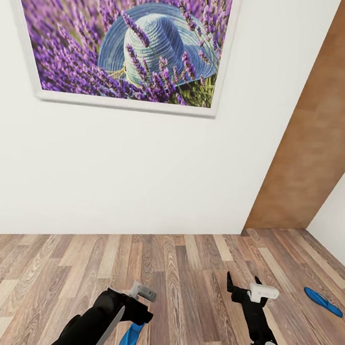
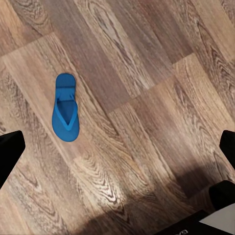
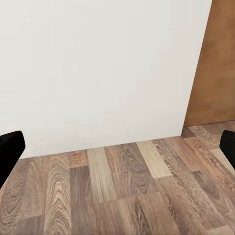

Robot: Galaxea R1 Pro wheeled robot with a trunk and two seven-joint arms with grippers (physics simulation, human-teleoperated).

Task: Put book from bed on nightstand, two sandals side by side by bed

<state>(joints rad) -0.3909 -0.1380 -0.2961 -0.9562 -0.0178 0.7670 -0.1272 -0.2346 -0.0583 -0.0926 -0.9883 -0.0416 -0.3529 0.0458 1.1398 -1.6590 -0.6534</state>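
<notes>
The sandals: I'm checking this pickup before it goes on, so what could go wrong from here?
1. The near sandal lies flat on the wood floor under the left gripper, whose fingers are spread wide; a thin flat sole may slip out on closing.
2. The other sandal lies apart, far to the right near the brown door, so pairing needs a second trip.
3. The wall is close ahead, limiting forward reach.

- Floor: wood-plank, mixed brown tones, meets a white wall.
- Blue flip-flop: lies flat on the floor at the right.
- Second blue flip-flop: lies flat, strap up, well apart from the first.
</notes>
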